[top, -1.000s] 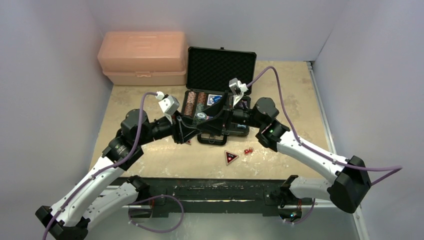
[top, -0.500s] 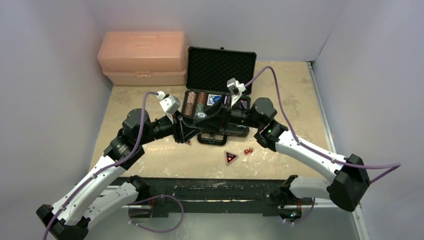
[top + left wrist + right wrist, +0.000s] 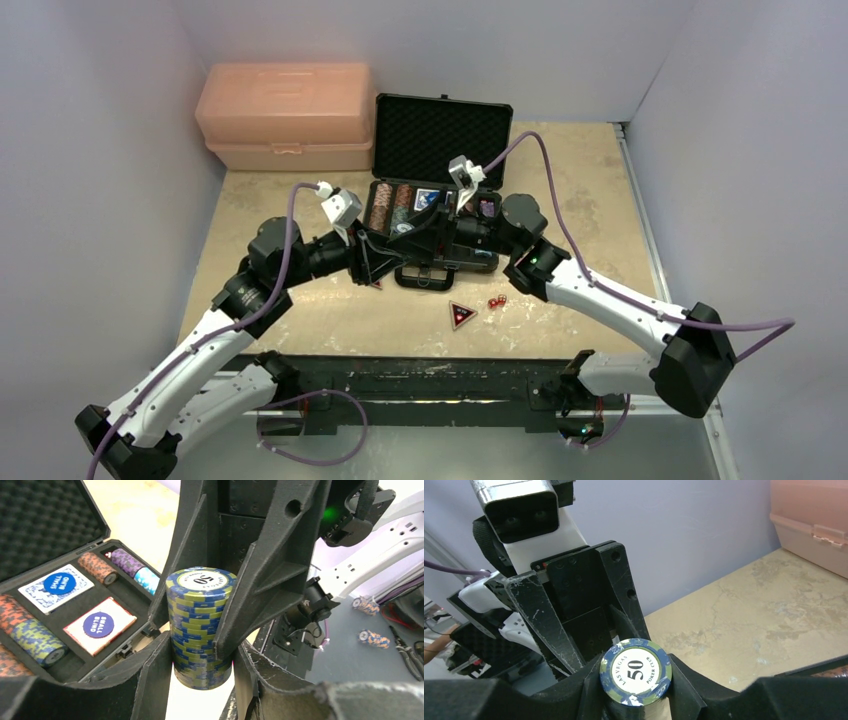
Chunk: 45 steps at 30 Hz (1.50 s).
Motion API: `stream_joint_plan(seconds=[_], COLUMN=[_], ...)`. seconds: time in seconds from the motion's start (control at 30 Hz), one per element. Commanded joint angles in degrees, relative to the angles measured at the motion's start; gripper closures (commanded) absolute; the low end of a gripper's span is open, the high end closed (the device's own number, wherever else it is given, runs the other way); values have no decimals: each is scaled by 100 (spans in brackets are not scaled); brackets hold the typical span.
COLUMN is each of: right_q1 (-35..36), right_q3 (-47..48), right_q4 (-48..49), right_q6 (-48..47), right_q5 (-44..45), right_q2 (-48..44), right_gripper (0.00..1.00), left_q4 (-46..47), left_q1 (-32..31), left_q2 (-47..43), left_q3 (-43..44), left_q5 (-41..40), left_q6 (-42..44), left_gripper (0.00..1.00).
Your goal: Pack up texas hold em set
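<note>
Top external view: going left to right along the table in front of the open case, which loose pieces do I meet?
Partly hidden red button → triangular button → dice.

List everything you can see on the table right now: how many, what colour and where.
plastic box: one, salmon pink, shut, far left corner
case: one, black, open, foam-lined, right of the plastic box
chip rows: several, orange, purple and pale blue, lying in the case
card decks: two, white tops with blue discs, middle of the case
chip stack: one, blue and green, held between both grippers
triangular buttons: two, red, in front of the case; one mostly hidden under the left arm
dice: apparently two, red, beside the visible button
table: one, beige, marbled
left gripper: black, closed on the chip stack
right gripper: black, closed on the chip stack
</note>
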Motion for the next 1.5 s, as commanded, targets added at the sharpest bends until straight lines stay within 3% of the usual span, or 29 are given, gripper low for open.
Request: stream_joint_plan(seconds=[0.0,0.13,0.23,0.4,0.97,1.33,1.47], right_q1=[94,121,139,157,175,175,175], right_q3=[237,228,207,202,313,584,709], right_q4=[-76,-139,-187,-246,-641,-1783,-2395], right_q6=[-131,-208,-266,-321,-501,-858,-880], right_q5=[61,127,175,221,504,1579,2219], right_q2=[13,-23,-51,-80,-200,-406,-464], right_gripper=[64,100,100,100,100,100,100], left_q4=[913,865,821,718,-527,-3159,-3494], left_q1=[-9,-11,-16,-11,-11,-7,-12], left_q2=[-35,-41,-56,-97,-580,-727,-706], left_q3=[73,51,27,-1,75,1294,1193], left_q5=[119,72,5,-85,-807,-2413,-3473], left_q6=[-36,-26,-9,27,273,745,929], left_gripper=[100,100,100,86,4,1,3])
